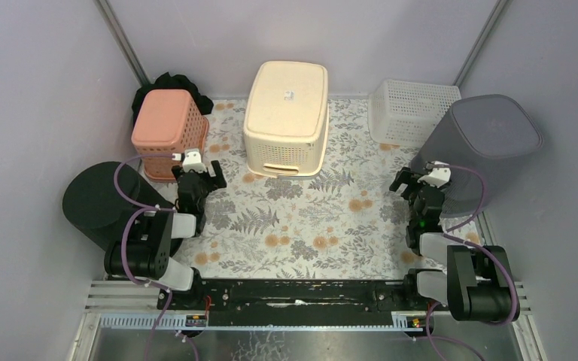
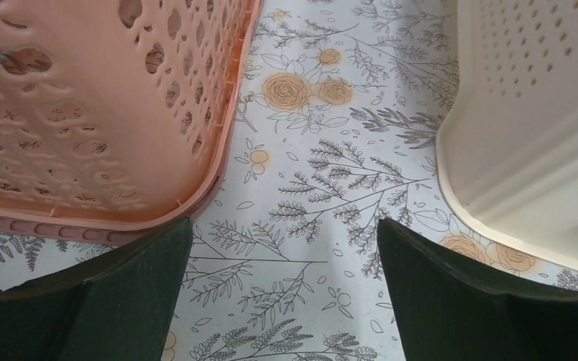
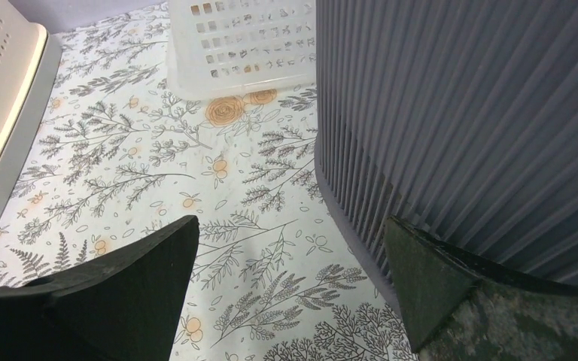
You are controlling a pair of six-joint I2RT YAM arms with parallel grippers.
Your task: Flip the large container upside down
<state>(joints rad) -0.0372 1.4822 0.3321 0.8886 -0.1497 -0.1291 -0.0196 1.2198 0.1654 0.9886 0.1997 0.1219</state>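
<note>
The large cream container (image 1: 286,116) stands at the back middle of the floral mat, its flat base with a small sticker facing up and its wider rim on the mat. Its perforated wall shows at the right of the left wrist view (image 2: 527,128) and at the left edge of the right wrist view (image 3: 0,90). My left gripper (image 1: 209,174) is open and empty, low over the mat between the pink basket and the cream container (image 2: 284,301). My right gripper (image 1: 410,183) is open and empty beside the grey bin (image 3: 292,293).
A pink perforated basket (image 1: 167,124) (image 2: 83,113) stands back left, black cloth (image 1: 169,81) behind it. A black round bin (image 1: 101,203) is at the left edge. A white lattice basket (image 1: 410,111) (image 3: 241,45) and a ribbed grey bin (image 1: 489,143) (image 3: 482,120) stand at the right.
</note>
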